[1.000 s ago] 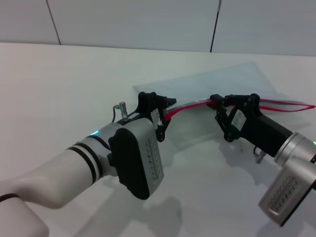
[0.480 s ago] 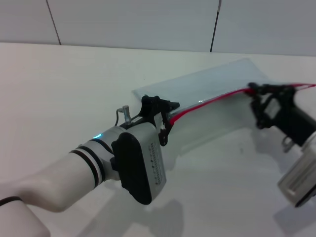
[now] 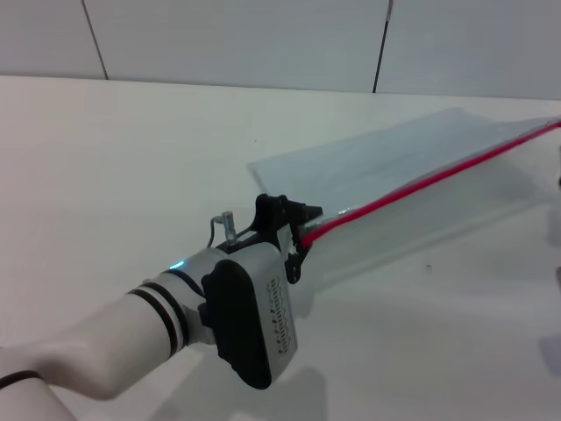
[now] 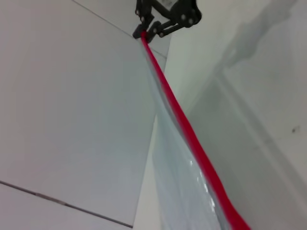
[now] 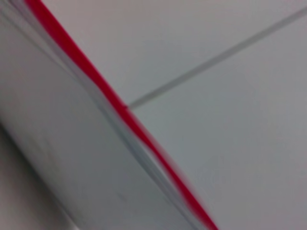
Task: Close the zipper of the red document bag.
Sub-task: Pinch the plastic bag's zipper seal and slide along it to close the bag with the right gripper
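The red document bag (image 3: 394,162) is a pale translucent pouch stretched across the white table, its right end lifted. Its zipper (image 3: 421,184) runs as a straight, taut red strip along the near edge. My left gripper (image 3: 302,230) is shut on the zipper's near-left end. My right gripper is outside the head view at the right. In the left wrist view, my right gripper (image 4: 142,33) pinches the far end of the zipper (image 4: 192,139). The slider tab is too small to make out. The right wrist view shows the bag (image 5: 62,158), its red zipper (image 5: 96,84) and the panelled wall.
The white table (image 3: 131,149) stretches to the left and front of the bag. A pale panelled wall (image 3: 263,44) with dark seams stands behind the table's far edge.
My right gripper slid right along the zipper and left the head view. The open red loop closed into one straight line, and the bag's right end rose. My left gripper shifted slightly toward me.
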`<state>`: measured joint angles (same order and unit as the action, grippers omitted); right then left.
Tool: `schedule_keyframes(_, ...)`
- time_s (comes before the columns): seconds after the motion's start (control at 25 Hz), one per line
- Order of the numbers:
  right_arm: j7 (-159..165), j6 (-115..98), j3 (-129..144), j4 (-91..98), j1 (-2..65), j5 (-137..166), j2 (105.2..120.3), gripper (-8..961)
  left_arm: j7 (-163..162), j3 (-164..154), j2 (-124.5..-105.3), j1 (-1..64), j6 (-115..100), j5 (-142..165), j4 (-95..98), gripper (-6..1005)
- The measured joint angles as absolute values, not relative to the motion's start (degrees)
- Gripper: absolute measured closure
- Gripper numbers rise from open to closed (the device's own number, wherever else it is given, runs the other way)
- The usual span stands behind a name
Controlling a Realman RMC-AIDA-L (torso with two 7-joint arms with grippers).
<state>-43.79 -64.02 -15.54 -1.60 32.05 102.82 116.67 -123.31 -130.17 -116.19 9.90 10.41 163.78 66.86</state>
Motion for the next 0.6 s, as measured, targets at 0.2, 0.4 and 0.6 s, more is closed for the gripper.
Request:
schedule_keyframes(0.2, -47.5, -63.8, -15.6, -2.0, 32.1, 98.1, 116.64, 838, -123.1, -130.5, -116.18, 9.8, 10.4, 162.2, 66.1, 944)
schedule_keyframes(0.4, -47.8, -65.6, -15.6, -4.6, 32.0, 96.0, 116.62, 832, -123.1, -130.5, -116.20, 10.1, 11.9, 162.2, 65.0, 950)
schedule_keyframes(0.6, -47.7, -69.9, -15.4, -8.1, 30.8, 95.8, 116.68, 826, -123.3, -130.4, -116.28, 10.8, 17.9, 158.2, 62.3, 937)
